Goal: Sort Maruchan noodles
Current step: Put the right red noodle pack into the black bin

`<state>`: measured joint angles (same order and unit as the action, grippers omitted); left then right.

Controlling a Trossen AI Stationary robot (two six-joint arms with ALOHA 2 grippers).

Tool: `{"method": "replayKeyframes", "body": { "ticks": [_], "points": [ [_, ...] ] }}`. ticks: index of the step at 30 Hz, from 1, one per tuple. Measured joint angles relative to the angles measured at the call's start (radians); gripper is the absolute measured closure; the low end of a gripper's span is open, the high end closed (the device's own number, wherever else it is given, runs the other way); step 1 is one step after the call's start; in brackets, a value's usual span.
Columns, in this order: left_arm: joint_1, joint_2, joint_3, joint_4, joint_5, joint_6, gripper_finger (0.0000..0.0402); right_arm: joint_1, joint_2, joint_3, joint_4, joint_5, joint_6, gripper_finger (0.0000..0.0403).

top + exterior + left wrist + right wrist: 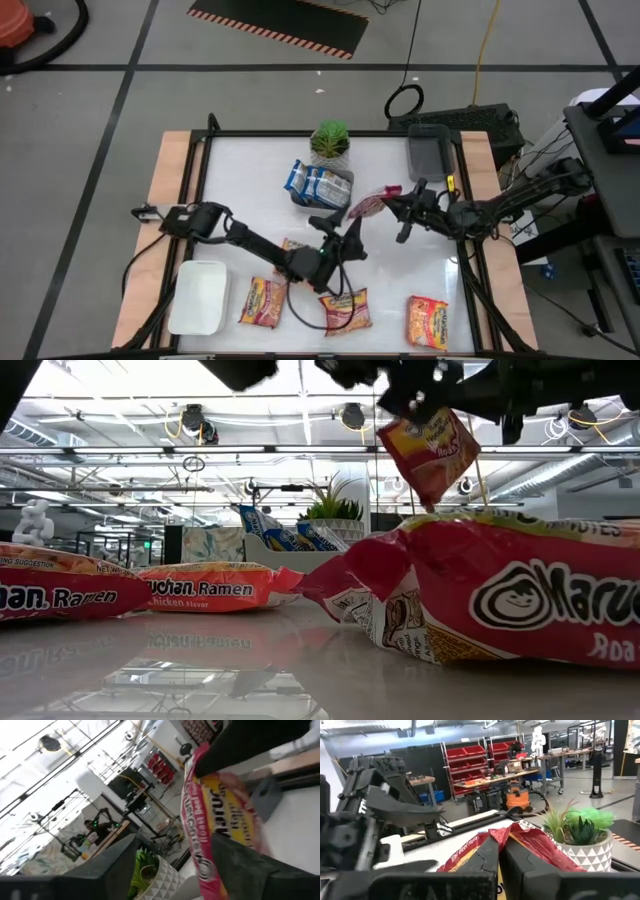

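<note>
**Pink-red packet in mid-air handover**

Pinched shut on the pink-red packet (364,206), the right tool (388,203) holds it above mid-tabletop (250,170), beside the plant (331,142). Left tool (350,232) sits just below; it is not gripping yet. Judgement: release only once the packet is over its matching group; the orange packets (345,309) lie along the near edge.

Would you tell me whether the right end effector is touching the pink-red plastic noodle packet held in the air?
Touching. In the right wrist view the right end effector is shut on the pink-red plastic noodle packet.
</note>
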<state>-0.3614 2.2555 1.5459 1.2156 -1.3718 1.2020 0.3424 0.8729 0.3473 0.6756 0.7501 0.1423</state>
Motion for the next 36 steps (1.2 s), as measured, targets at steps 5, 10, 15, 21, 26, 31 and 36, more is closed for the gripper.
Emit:
{"method": "replayKeyframes", "body": {
  "ticks": [5,10,15,21,26,31,36],
  "points": [
    [-0.041,-0.024,0.000,-0.017,0.000,-0.124,0.0184,0.000,-0.014,0.001,0.003,-0.019,-0.005,0.0403],
    [-0.068,-0.026,0.000,-0.066,0.006,-0.359,0.0189,0.000,-0.016,0.001,0.001,-0.019,-0.008,0.0403],
    [-0.067,-0.026,0.000,-0.242,0.061,-0.598,0.0189,0.000,-0.016,0.001,0.001,-0.022,-0.007,0.0403],
    [-0.064,-0.145,-0.002,-0.700,0.404,-1.022,0.0169,0.000,-0.019,0.001,0.001,-0.046,-0.015,0.0403],
    [-0.029,-0.247,-0.001,-0.982,0.370,-1.133,0.0146,0.000,-0.024,0.001,0.001,-0.048,-0.021,0.0403],
    [0.005,-0.261,-0.001,-1.074,0.400,-1.197,0.0136,0.000,-0.030,0.001,0.001,-0.048,-0.024,0.0403],
    [0.057,-0.260,-0.040,-1.195,0.402,-1.330,0.0135,0.000,-0.033,0.001,-0.001,-0.049,-0.024,0.0403]
  ]
}}
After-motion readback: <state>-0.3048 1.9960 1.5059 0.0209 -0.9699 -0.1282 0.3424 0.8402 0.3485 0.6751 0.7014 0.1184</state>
